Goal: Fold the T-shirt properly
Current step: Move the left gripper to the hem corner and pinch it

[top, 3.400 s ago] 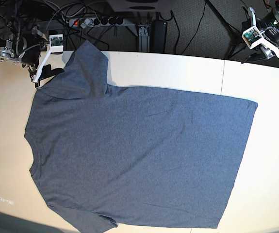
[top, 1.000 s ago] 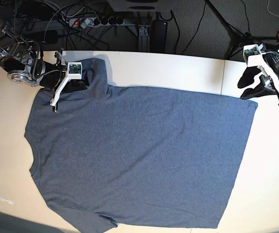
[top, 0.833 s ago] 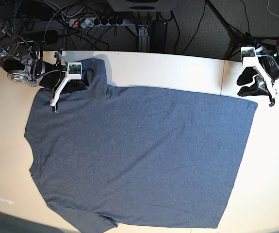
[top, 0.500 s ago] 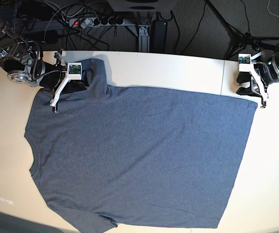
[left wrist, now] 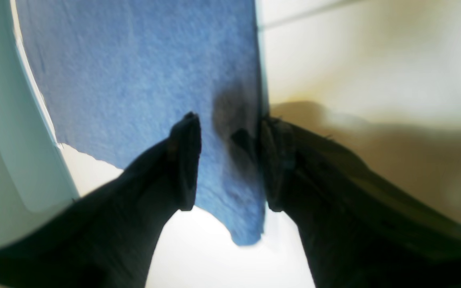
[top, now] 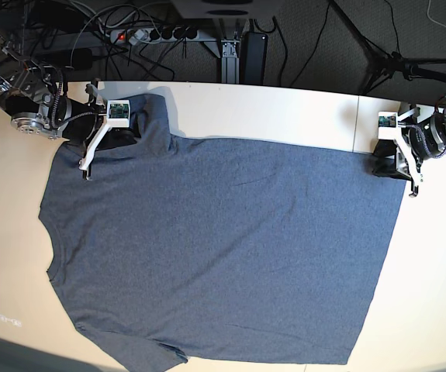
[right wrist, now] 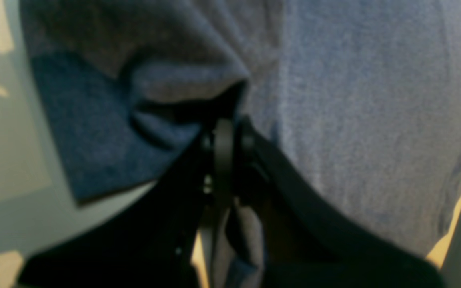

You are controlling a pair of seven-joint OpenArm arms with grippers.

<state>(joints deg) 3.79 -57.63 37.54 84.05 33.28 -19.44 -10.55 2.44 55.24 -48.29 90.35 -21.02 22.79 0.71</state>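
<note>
- T-shirt: heathered blue-grey knit, matte, spread flat w/ hardly a crease over most of the pale tabletop; neck side toward frame left in base view, straight hem toward the right, one short sleeve poking up at upper left.
- Right gripper, upper left of base view on that sleeve: black curved fingers pressed together, pinching a bunched fold of the soft fabric; cloth puckers into a dark crease right at the tips.
- Left gripper, upper right of base view at the hem corner: two black tapered fingers spread apart, corner of the fuzzy blue cloth lying between them; one tip over the fabric, the other right at its edge. Not clamped on it.
- Wrist views blurry up close; weave reads as fine fleck only.
- Dark floor, cables & a power strip behind the table, top of frame.
</note>
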